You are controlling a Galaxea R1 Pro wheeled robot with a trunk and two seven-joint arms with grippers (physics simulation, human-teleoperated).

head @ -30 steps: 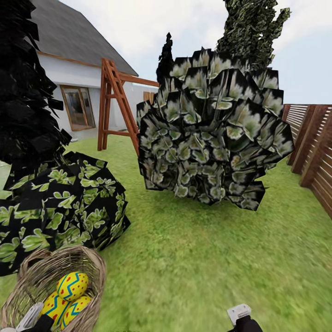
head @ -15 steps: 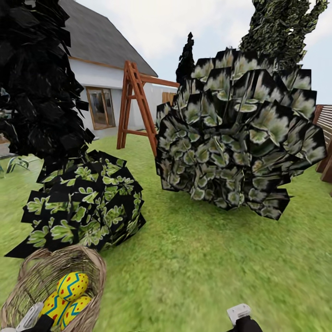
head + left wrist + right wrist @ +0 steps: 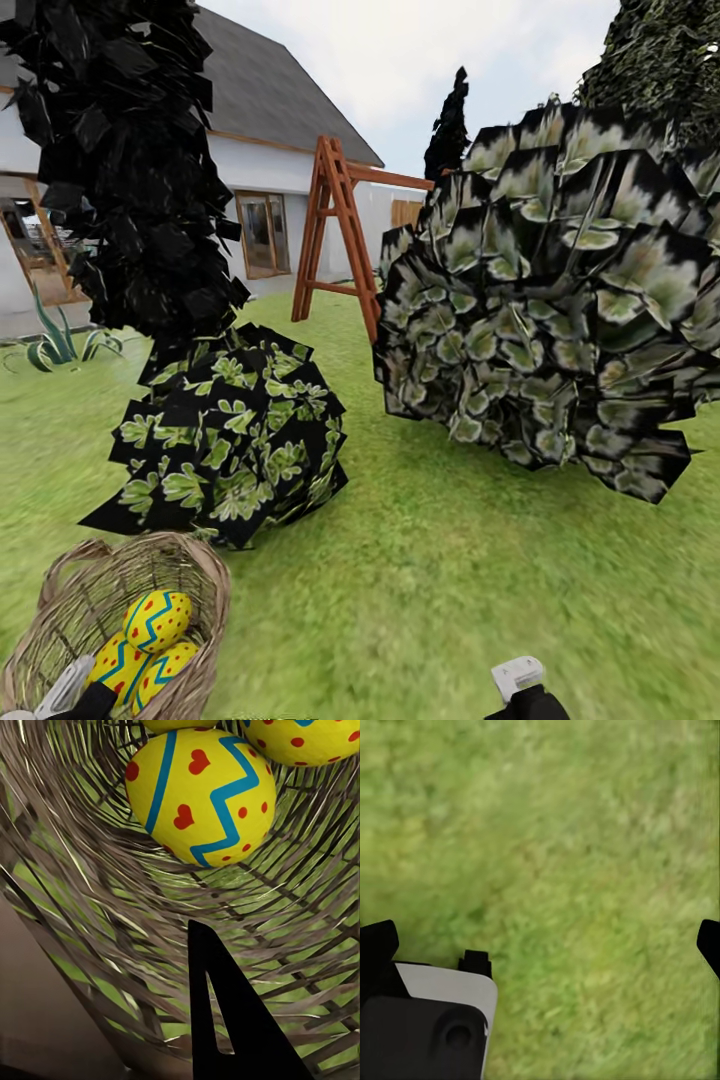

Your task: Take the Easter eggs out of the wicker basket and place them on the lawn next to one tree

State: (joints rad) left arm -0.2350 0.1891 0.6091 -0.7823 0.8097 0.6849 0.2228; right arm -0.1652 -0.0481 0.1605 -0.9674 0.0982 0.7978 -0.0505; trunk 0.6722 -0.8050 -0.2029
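The wicker basket (image 3: 190,590) hangs at the lower left of the head view with my left gripper (image 3: 62,692) shut on its rim. Three yellow Easter eggs (image 3: 157,620) with blue zigzags lie inside it. Close up in the left wrist view are one egg (image 3: 199,791), parts of the two others above it and one black finger (image 3: 232,1035) against the woven wall (image 3: 82,907). My right gripper (image 3: 547,945) is open above bare lawn (image 3: 570,832), and it is also at the bottom edge of the head view (image 3: 520,685). A tall dark tree crown (image 3: 130,170) rises at the left, its trunk hidden.
A low round bush (image 3: 230,440) stands just beyond the basket and a large pale-leaved bush (image 3: 560,300) at the right. Behind are a wooden swing frame (image 3: 335,230), a white house (image 3: 270,180) and another tall tree crown (image 3: 670,60). Open grass (image 3: 430,560) lies ahead.
The whole head view has swung left, so bushes, swing frame and house slid right in the picture. The basket, eggs and both grippers kept their places in the view.
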